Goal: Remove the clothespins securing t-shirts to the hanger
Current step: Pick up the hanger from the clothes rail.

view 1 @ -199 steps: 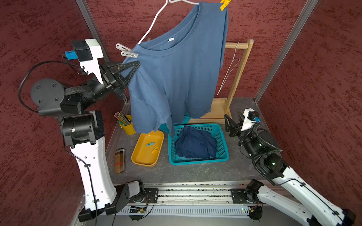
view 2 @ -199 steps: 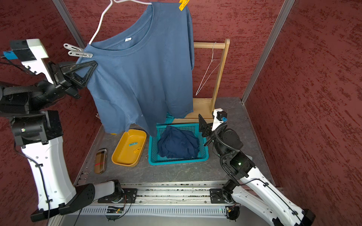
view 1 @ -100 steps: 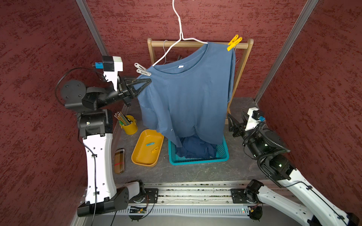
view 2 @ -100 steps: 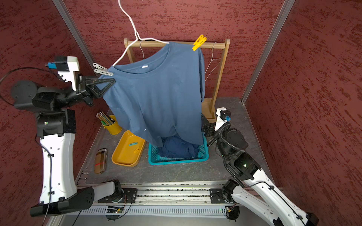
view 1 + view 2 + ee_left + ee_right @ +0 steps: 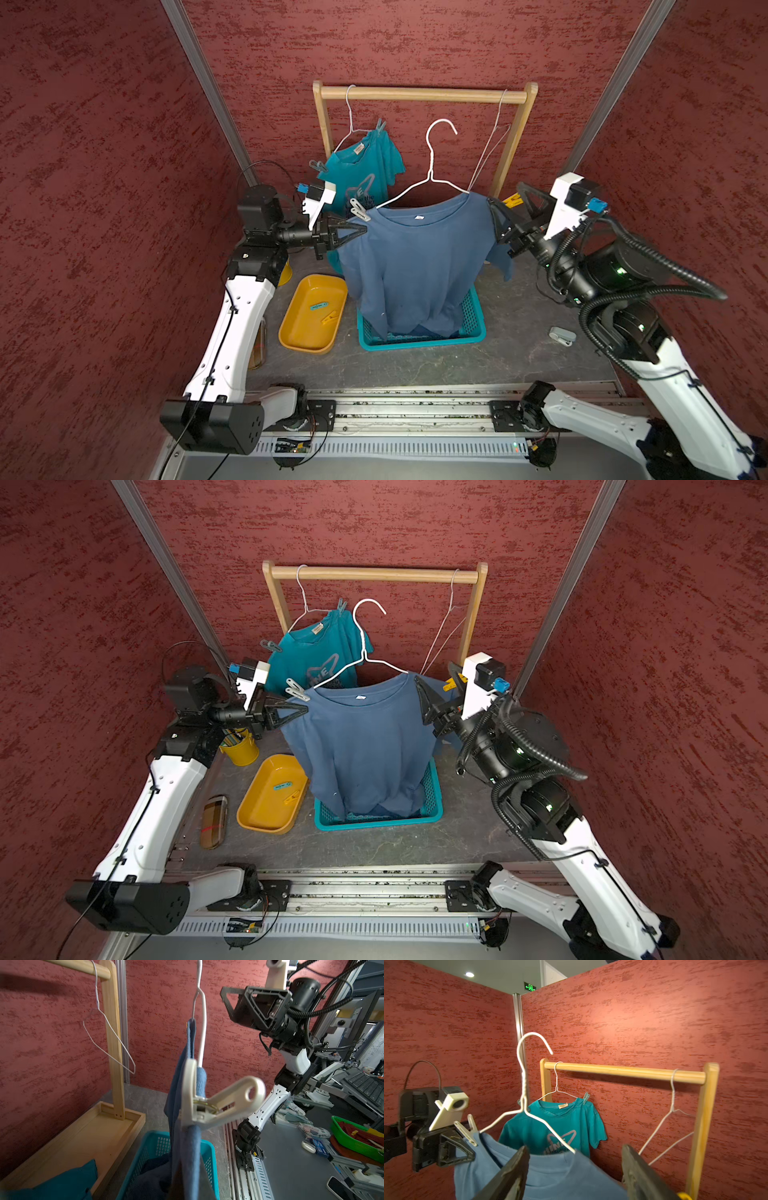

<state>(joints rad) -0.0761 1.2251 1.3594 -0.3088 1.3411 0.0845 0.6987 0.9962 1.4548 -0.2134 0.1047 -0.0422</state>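
A slate blue t-shirt (image 5: 415, 266) hangs on a white wire hanger (image 5: 432, 166) that is off the rack and over the basket. My left gripper (image 5: 361, 228) is shut on its left shoulder, just under a pale clothespin (image 5: 209, 1105). My right gripper (image 5: 574, 1176) is open, with its jaws either side of the right shoulder. A yellow clothespin (image 5: 513, 201) sits just outside one finger (image 5: 639, 1172). The teal t-shirt (image 5: 316, 658) hangs on the rack with two grey-blue clothespins (image 5: 318, 166) (image 5: 380, 124). A navy t-shirt (image 5: 153, 1172) lies in the basket.
The wooden rack (image 5: 424, 93) stands at the back with an empty wire hanger (image 5: 490, 153). Below are a teal basket (image 5: 473, 328), a yellow tray (image 5: 299, 332) holding two clothespins, a yellow pencil cup (image 5: 240, 748), a brown case (image 5: 214, 820) and a small grey object (image 5: 562, 336).
My left arm has come down with the hanger and blue shirt, which now hang lower over the basket. My right arm has risen to the shirt's right shoulder.
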